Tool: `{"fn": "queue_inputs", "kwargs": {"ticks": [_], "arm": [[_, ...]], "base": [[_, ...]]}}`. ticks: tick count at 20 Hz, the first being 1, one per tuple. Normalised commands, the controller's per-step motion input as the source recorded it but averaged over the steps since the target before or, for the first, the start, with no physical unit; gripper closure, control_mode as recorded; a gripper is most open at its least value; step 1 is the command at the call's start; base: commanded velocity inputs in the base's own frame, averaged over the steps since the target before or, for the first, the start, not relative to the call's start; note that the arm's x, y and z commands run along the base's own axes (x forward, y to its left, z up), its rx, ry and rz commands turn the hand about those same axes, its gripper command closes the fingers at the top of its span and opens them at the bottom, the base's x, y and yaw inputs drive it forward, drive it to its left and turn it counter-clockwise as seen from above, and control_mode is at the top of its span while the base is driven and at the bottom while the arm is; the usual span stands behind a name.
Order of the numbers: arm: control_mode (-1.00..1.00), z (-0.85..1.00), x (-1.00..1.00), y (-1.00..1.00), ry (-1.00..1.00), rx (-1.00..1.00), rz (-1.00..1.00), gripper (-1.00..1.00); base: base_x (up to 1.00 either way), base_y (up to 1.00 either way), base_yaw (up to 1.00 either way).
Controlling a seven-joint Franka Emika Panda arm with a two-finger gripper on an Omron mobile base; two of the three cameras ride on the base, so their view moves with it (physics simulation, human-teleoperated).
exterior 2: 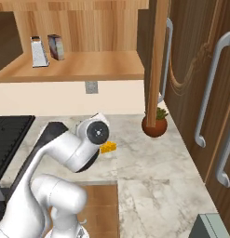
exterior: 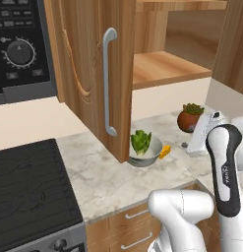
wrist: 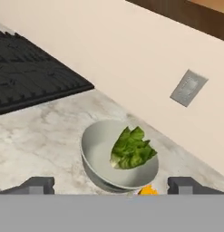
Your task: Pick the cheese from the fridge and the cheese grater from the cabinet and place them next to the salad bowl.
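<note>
The grey salad bowl (exterior: 151, 152) (wrist: 97, 149) with lettuce stands on the marble counter under the open cabinet door (exterior: 86, 74). The yellow-orange cheese (exterior: 165, 151) (exterior 2: 108, 147) (wrist: 148, 190) lies on the counter right beside the bowl. My gripper (exterior: 188, 145) (wrist: 111, 186) hangs open just above the counter by the cheese and the bowl, its fingertips (wrist: 38, 184) wide apart with nothing in them. The silvery cheese grater (exterior 2: 39, 52) stands upright on the wooden shelf (exterior 2: 88, 67) of the cabinet. The fridge is out of view.
A terracotta pot (exterior: 189, 118) (exterior 2: 154, 124) with a plant sits at the back of the counter. The black stove (exterior: 29, 192) lies to the left, wooden drawers (exterior: 137, 231) below. A dark box (exterior 2: 56, 46) stands beside the grater. A wall outlet (wrist: 189, 87) is behind the bowl.
</note>
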Motion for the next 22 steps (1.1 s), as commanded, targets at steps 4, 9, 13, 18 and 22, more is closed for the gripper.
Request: {"fn": "queue_inputs", "kwargs": {"ticks": [4,9,13,18,22], "arm": [[-1.0,1.0,-1.0,0.51,0.05,0.36,-0.26,-1.0],[-1.0,1.0,-0.87,0.28,0.07,0.41,-0.31,-1.0],[-1.0,1.0,-0.48,0.35,0.05,0.37,-0.17,-1.0],[-1.0,0.66,-0.06,0.52,-0.08,0.21,-0.1,-1.0],[-1.0,0.48,0.0,0.54,-0.34,0.0,-0.04,-1.0]], "base": [[0.0,0.0,0.0],[0.0,0.0,0.0],[0.0,0.0,0.0],[0.0,0.0,0.0],[0.0,0.0,0.0]]}}
